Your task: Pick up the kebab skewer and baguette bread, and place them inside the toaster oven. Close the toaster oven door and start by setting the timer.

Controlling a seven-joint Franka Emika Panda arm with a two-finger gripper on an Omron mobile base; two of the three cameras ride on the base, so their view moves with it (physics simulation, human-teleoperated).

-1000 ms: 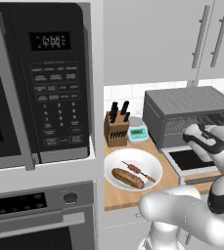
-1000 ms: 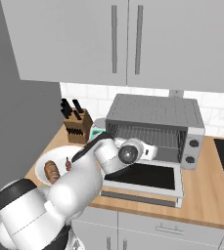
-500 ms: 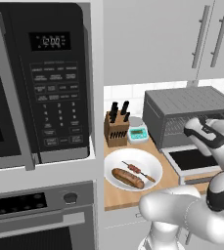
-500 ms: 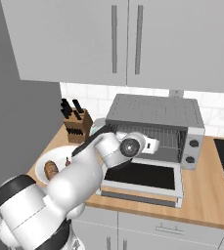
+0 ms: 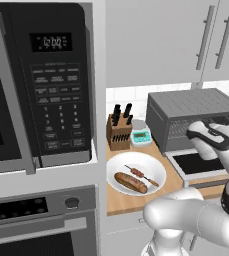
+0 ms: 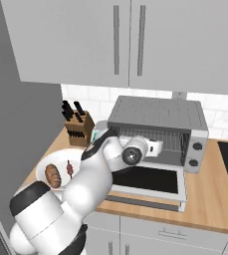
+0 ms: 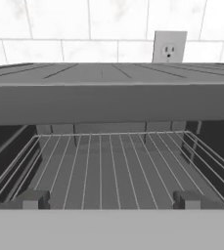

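Note:
The toaster oven (image 5: pixel 191 110) stands on the counter with its toaster oven door (image 5: pixel 201 163) dropped open and flat. My gripper (image 6: pixel 159 147) hovers above the door at the mouth of the oven, open with nothing between its fingertips (image 7: pixel 33 199). It faces the bare wire rack (image 7: pixel 108 163). Left of the oven, a white plate (image 5: pixel 153 165) holds the golden-brown baguette bread (image 5: pixel 131 182) and the kebab skewer (image 5: pixel 141 175). From the right base, the baguette bread (image 6: pixel 52 175) and kebab skewer (image 6: pixel 69 168) lie behind my arm.
A knife block (image 5: pixel 118 131) and a small kitchen scale (image 5: pixel 141 138) sit at the back between plate and oven. A large black microwave (image 5: pixel 41 85) fills the left, a built-in oven (image 5: pixel 41 220) below it. Wall cabinets (image 6: pixel 125 40) hang overhead; an outlet (image 7: pixel 168 49) is behind.
The hand has shifted slightly in front of the oven's mouth. Its jaws stay open. The plate, bread and skewer have not moved.

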